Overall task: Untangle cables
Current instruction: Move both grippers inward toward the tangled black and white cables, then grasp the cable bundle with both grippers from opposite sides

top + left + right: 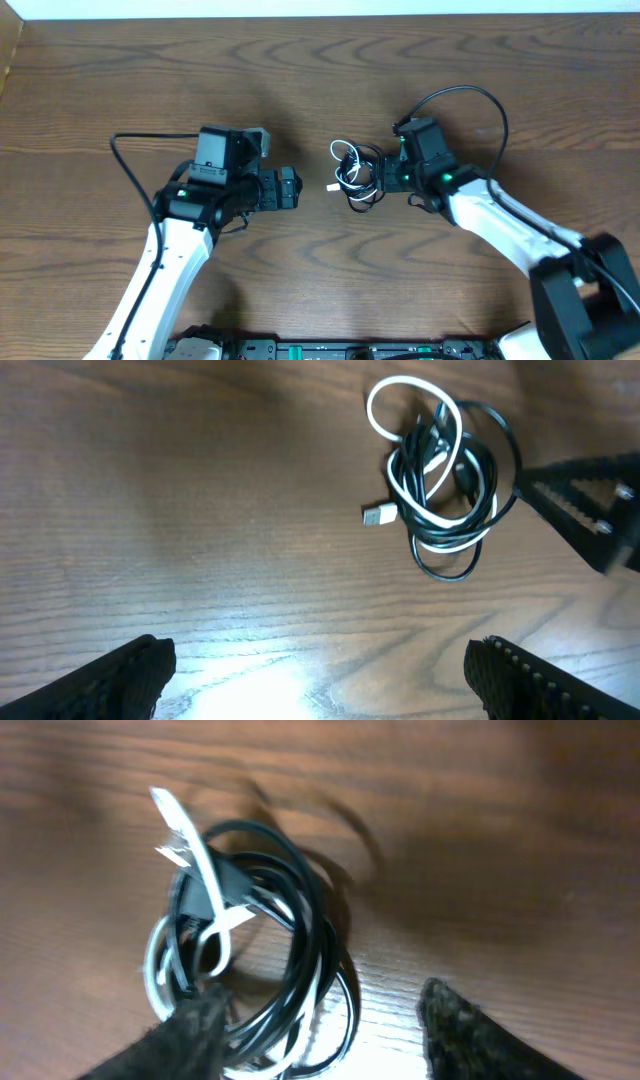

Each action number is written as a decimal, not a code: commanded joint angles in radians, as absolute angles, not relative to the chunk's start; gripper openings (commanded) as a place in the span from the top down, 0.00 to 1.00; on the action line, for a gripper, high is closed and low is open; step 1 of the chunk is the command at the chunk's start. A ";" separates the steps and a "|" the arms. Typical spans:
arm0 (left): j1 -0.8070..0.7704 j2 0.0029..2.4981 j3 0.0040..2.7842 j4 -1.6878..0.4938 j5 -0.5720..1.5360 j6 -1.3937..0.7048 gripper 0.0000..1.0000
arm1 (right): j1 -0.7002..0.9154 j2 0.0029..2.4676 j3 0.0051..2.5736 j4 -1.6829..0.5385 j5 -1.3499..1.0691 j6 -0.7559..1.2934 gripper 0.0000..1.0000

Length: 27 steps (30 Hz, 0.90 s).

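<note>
Two cables (357, 175) tangled; grasp step. Right tool (320, 1000) half-open astride them, holding nothing; left tool (320, 650) wide open, empty. Next: pinch several strands together.

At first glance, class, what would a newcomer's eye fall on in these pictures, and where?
A small tangle of cables, one white and one black, lies in the middle of the wooden table. The right gripper straddles its edge, fingers apart; the left gripper sits wide open on the other side, clear of it.
</note>
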State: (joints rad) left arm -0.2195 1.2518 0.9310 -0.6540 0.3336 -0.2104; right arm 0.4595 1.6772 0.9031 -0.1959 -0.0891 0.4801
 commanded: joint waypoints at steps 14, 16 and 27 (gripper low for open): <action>-0.265 1.367 0.952 -0.648 0.320 -0.216 0.02 | 0.545 1.799 0.920 -0.164 -0.150 0.641 0.99; -0.265 1.373 0.952 -0.641 0.321 -0.216 0.02 | 0.552 1.795 0.920 -0.164 -0.196 0.610 0.99; -0.266 1.487 0.952 -0.588 0.416 -0.223 0.37 | 0.571 1.772 0.922 -0.153 -0.348 0.567 0.99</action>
State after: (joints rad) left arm -0.2604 1.4452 0.9310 -0.5938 0.3878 -0.2127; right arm 0.5652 1.7927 0.9073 -0.1593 -0.2855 0.5873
